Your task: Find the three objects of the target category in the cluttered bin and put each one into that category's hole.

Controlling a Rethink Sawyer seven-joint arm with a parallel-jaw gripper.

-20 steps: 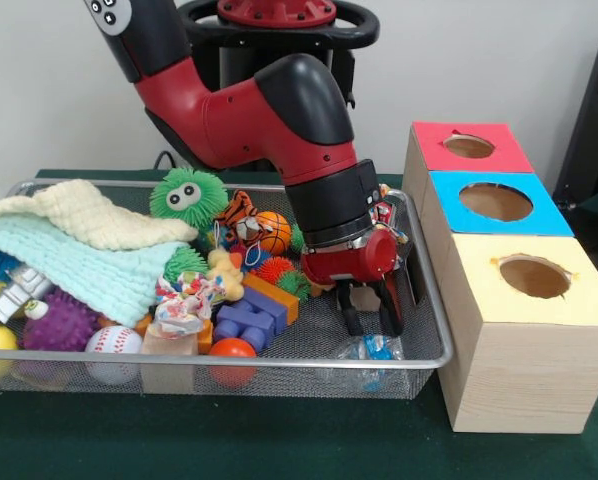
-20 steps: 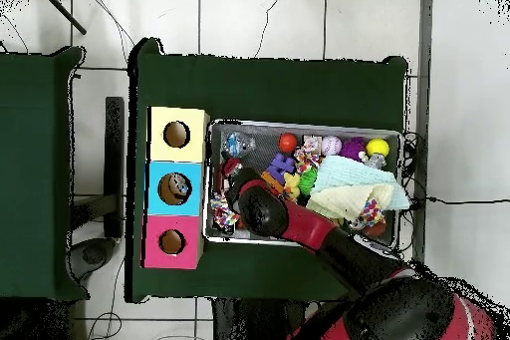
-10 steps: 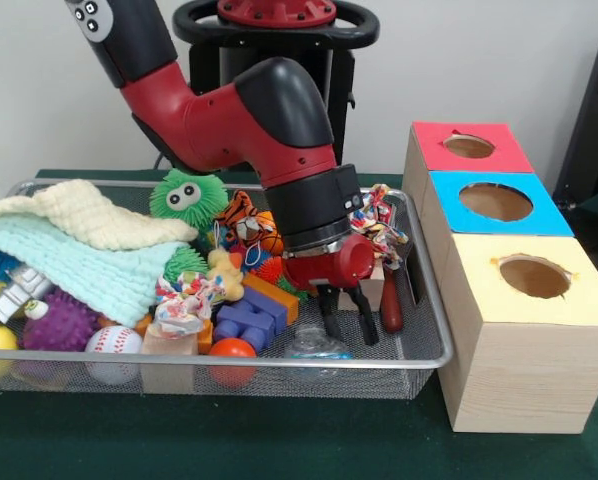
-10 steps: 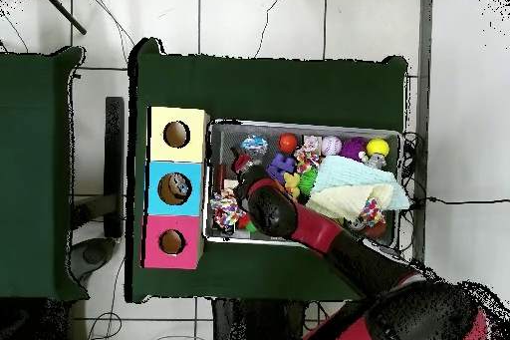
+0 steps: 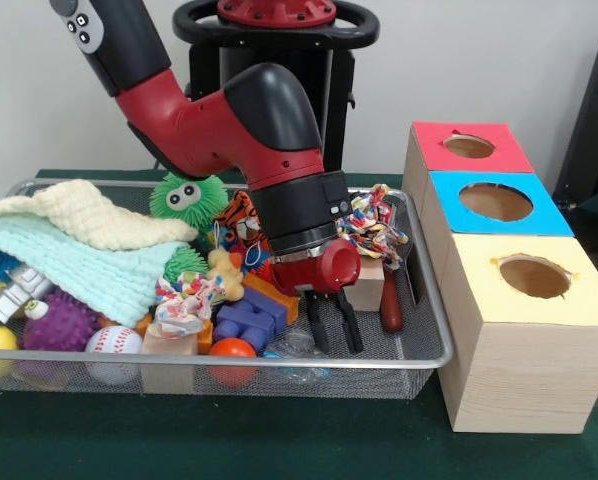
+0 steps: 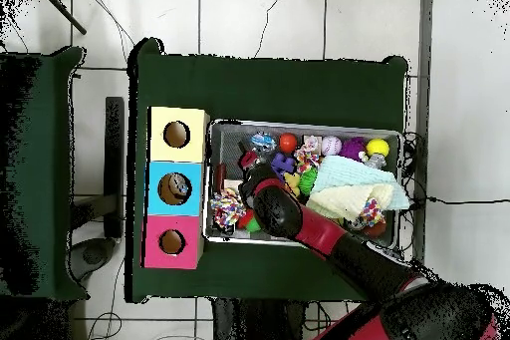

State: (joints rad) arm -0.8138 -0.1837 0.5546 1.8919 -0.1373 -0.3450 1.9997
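Note:
My gripper hangs low over the near right part of the wire bin, open, with nothing between its fingers. A clear crinkly item with blue inside lies on the mesh just left of the fingertips, touching or nearly so; the same clear item shows in the overhead view. Three boxes stand beside the bin, each with a round hole: red, blue and yellow. In the overhead view the red gripper shows at the end of the arm.
A colourful rope toy, a red-handled tool and a wooden block lie right of the gripper. Purple and orange blocks, a red ball, a baseball and towels fill the left.
The gripper has moved left along the bin's near side in the front view, staying open. The clear item has shifted the same way with it. The rope toy and red-handled tool are now uncovered.

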